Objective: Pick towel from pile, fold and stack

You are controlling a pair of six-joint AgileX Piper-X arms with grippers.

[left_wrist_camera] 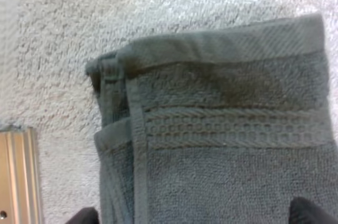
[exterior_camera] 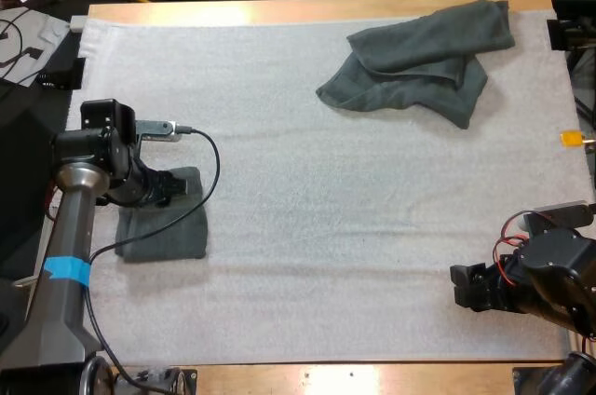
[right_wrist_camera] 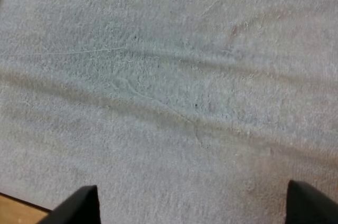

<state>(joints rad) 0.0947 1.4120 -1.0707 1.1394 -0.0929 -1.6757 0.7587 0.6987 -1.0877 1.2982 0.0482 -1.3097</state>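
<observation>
The folded towel [exterior_camera: 169, 232], dark grey-green, lies flat at the near left of the white mat [exterior_camera: 307, 190], with its woven band and hemmed edges squared up in the left wrist view. The left gripper [left_wrist_camera: 198, 214] hangs directly over it with its two black fingers spread wide, one at the towel's side edge and the other above the cloth. Neither seems to pinch anything, so I judge this claw to be empty. At the far right of the mat, well apart from the folded towel, sits the crumpled towel pile [exterior_camera: 419, 60], loose and overlapping. I cannot tell whether it is one cloth or two. The right gripper [right_wrist_camera: 195, 205] is at the near right, over bare mat, with its fingers equally wide and holding nothing. By my reading, one towel is folded and laid down as the base of the stack, and the step in hand is letting go of it. The next move calls for lifting the left claw straight up so it does not drag the fold open. One arm must then reach to the far right pile and pinch a single edge or corner there, rather than a bunched layer.
</observation>
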